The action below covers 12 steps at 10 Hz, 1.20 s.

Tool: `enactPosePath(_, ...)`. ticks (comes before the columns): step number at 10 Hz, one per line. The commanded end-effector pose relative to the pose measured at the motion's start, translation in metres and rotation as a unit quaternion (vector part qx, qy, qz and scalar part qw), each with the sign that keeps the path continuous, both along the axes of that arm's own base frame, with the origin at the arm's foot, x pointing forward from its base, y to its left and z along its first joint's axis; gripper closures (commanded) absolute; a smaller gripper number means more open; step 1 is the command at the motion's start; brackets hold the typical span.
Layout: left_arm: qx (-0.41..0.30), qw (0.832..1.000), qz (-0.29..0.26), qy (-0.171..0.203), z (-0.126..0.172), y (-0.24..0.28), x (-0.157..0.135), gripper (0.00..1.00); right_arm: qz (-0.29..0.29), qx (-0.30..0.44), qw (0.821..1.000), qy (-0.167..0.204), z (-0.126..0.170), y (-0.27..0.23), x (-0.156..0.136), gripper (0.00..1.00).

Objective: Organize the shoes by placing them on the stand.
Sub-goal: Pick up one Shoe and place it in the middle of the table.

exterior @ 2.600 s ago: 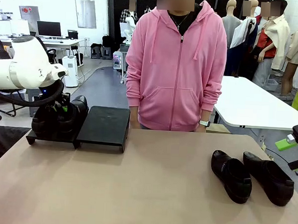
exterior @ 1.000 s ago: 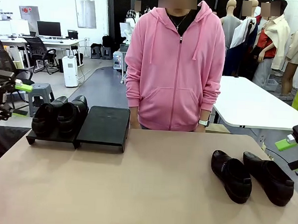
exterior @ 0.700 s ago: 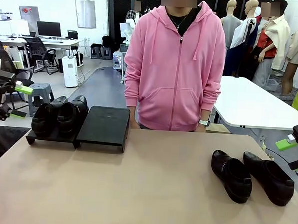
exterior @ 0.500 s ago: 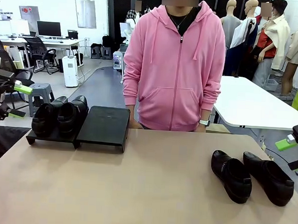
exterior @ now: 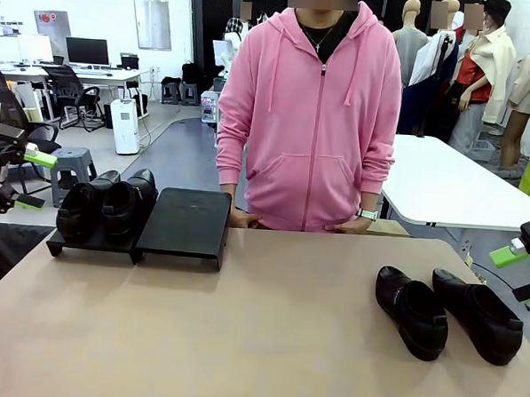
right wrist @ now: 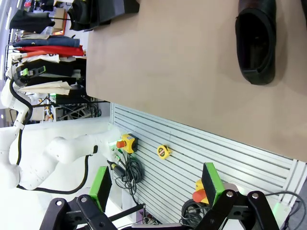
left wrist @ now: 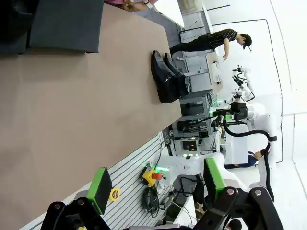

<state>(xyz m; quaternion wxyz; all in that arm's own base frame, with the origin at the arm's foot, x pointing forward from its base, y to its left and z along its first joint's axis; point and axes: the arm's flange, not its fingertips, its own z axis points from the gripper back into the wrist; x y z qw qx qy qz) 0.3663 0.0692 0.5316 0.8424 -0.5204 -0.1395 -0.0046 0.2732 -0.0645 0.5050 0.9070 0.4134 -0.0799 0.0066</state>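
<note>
Two glossy black shoes (exterior: 105,206) stand side by side on the left platform of the black stand (exterior: 186,223), whose right platform is bare. The other two shoes (exterior: 410,311) (exterior: 478,315) lie on the tan table at the right, toes away from me. My left gripper (exterior: 17,178) hangs open off the table's left edge, left of the stand. Open too, my right gripper (exterior: 521,272) waits off the right edge beside the loose pair. The left wrist view shows its open gripper (left wrist: 156,184) and the far pair of shoes (left wrist: 168,76). Past my right gripper (right wrist: 156,184), one shoe (right wrist: 256,40) shows.
A person in a pink hoodie (exterior: 309,121) stands at the far side, with a hand (exterior: 242,220) on the table edge right behind the stand's bare platform. A white table (exterior: 452,186) stands behind at the right. The tan tabletop (exterior: 267,332) stretches wide between stand and loose shoes.
The person's hands have come down onto the far edge of the table. Both grippers have stayed open, almost still. The shoes have not moved.
</note>
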Motion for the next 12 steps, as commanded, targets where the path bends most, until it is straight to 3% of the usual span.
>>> enactPosePath(1,0.002,1.000,-0.006,-0.004,-0.001,0.001,-0.002,0.00,-0.010,0.014,1.000,0.003,0.004,0.003,0.000,0.00)
enactPosePath(4,0.002,1.000,-0.006,-0.004,-0.001,0.001,-0.002,0.00,0.000,0.000,1.000,0.000,0.000,0.000,0.000,0.00)
enactPosePath(5,0.002,1.000,-0.006,-0.004,-0.001,0.001,-0.002,0.00,0.016,-0.109,0.994,0.024,-0.004,0.036,0.018,0.00)
enactPosePath(6,0.002,1.000,-0.006,-0.004,-0.001,0.001,-0.002,0.00,0.004,-0.216,0.976,0.007,-0.018,0.067,0.060,0.00)
enactPosePath(7,0.002,1.000,-0.006,-0.004,-0.001,0.001,-0.002,0.00,-0.048,-0.311,0.949,-0.006,-0.034,0.084,0.097,0.00)
enactPosePath(8,0.002,1.000,-0.006,-0.004,-0.001,0.001,-0.002,0.00,-0.093,-0.402,0.911,-0.013,-0.047,0.090,0.123,0.00)
enactPosePath(9,0.002,1.000,-0.006,-0.004,-0.001,0.001,-0.002,0.00,-0.077,-0.437,0.896,-0.001,-0.061,0.094,0.142,0.00)
enactPosePath(11,0.002,1.000,-0.006,-0.004,-0.001,0.001,-0.002,0.00,-0.081,-0.437,0.896,-0.021,-0.062,0.097,0.145,0.00)
enactPosePath(12,0.002,1.000,-0.006,-0.004,-0.001,0.001,-0.002,0.00,-0.064,-0.380,0.922,-0.025,-0.048,0.097,0.138,0.00)
